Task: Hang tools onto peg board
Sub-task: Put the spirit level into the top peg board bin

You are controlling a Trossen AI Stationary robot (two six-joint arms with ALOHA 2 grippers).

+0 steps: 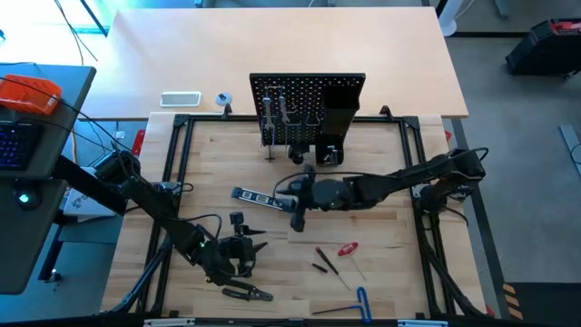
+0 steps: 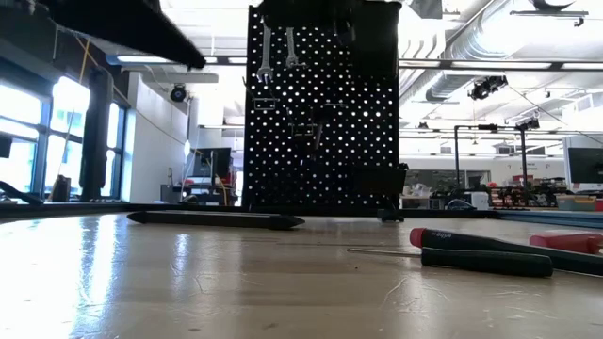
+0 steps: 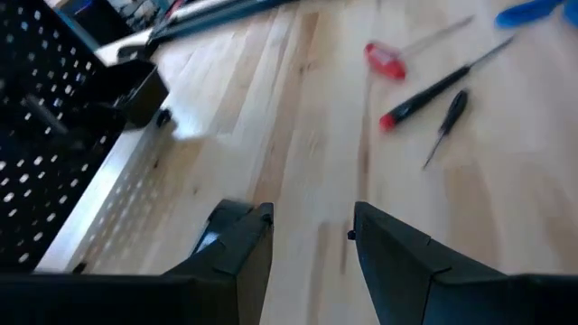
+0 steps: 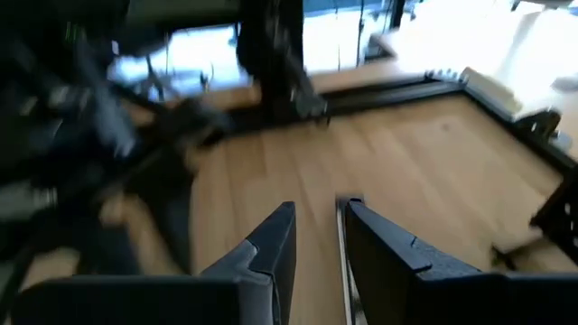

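Pale wood table (image 1: 381, 232) with visible grain and a smooth, slightly glossy finish that mirrors light in the low view. Matt black peg board (image 1: 307, 109), a flat panel pierced with round holes. Two shiny silver metal wrenches (image 2: 278, 49) hang on it. Red-handled screwdriver (image 1: 348, 249) has a glossy plastic handle and thin bare metal shaft. Hex key (image 1: 363, 302) has a smooth blue plastic handle. Level (image 2: 215, 219) is dark and shiny.

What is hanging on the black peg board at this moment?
Two silver wrenches hang near the top of the peg board. A black box holder sits at one side; its inside is hidden.
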